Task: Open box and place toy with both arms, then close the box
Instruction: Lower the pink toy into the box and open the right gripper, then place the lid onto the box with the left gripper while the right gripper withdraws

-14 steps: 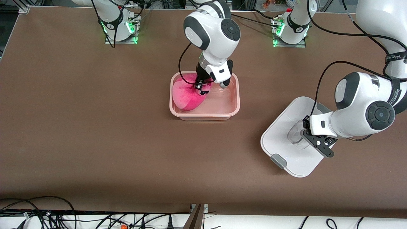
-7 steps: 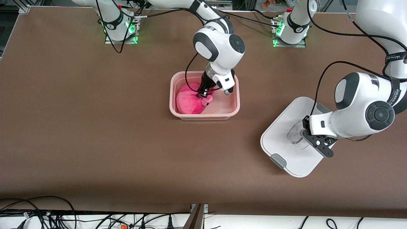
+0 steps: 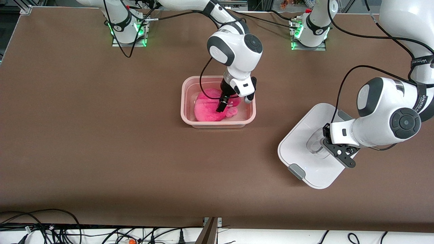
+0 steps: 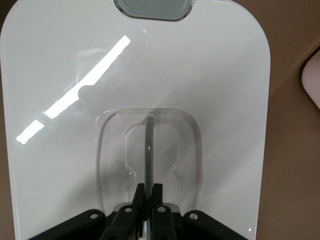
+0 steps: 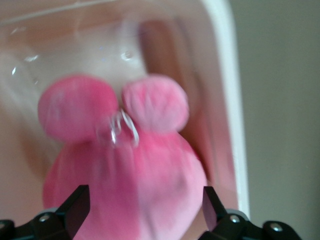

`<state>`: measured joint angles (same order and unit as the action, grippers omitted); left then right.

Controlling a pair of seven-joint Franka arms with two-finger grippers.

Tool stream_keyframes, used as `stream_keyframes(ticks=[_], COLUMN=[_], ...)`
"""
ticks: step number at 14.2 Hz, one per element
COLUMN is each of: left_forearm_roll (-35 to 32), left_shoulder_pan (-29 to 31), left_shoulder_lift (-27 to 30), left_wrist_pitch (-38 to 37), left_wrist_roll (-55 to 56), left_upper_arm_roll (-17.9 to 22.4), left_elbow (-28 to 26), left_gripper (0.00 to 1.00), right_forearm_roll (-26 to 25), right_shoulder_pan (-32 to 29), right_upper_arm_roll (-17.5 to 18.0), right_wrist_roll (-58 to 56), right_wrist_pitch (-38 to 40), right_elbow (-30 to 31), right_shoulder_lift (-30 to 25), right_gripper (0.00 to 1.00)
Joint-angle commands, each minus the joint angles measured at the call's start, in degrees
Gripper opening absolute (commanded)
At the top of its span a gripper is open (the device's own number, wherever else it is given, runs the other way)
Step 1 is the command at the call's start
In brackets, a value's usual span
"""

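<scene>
The pink plush toy [image 3: 208, 112] lies inside the open translucent pinkish box [image 3: 184, 101] at the table's middle. My right gripper [image 3: 221, 105] is down in the box over the toy. Its fingers stand wide apart on either side of the plush [image 5: 125, 165], and the box's rim [image 5: 225, 75] runs beside it. The white lid [image 3: 305, 152] is held up above the table toward the left arm's end, nearer the front camera than the box. My left gripper [image 3: 328, 146] is shut on the lid's clear handle [image 4: 148, 145], its own fingertips meeting round the thin bar [image 4: 148, 192].
A grey clip [image 3: 297, 171] sits on the lid's near edge, and one shows in the left wrist view [image 4: 152, 7]. Brown table [image 3: 101, 135] lies bare around the box and lid. Cables hang along the front edge.
My right gripper lowered the toy into the box, shifted toward the left arm's end, and opened its fingers. The toy now rests in the box. The left arm has not moved.
</scene>
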<state>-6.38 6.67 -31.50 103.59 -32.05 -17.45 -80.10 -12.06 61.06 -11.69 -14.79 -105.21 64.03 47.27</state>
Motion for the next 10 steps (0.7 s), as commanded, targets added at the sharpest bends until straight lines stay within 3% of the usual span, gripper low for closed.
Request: stream_keyframes(ticks=[1,3,5,10], left_forearm_roll=[1.19,1.28,1.19,1.10], left_shoulder_pan=[-0.34,-0.78,-0.87,-7.44], left_shoulder_lift=[0.30,0.39,0.39,0.47], left_wrist_pitch=[0.30,0.21,0.21,0.21], left_wrist_roll=[-1.52,-1.61,-6.15,-13.47], left_upper_arm_roll=[-0.57,-2.67,-6.09,-8.74], left_elbow=[-0.06,-0.06,-0.06,-0.24], left_gripper=[0.00,0.00,0.00,0.00], right_forearm_roll=[-0.33,2.02,9.74,19.25], right_shoulder_pan=[-1.90,-5.50,-8.93,-14.65], right_upper_arm_roll=[-0.97,-1.06,-1.76,-7.36], right_wrist_roll=[4.24,4.16,3.89,4.68], right_wrist_pitch=[-1.13,-5.52,-4.66,2.90], right_elbow=[-1.18,-1.37,-1.28,4.41], right_shoulder_lift=[-3.31,-7.26,-10.61,-20.97], right_gripper=[1.00,1.00,1.00,1.00])
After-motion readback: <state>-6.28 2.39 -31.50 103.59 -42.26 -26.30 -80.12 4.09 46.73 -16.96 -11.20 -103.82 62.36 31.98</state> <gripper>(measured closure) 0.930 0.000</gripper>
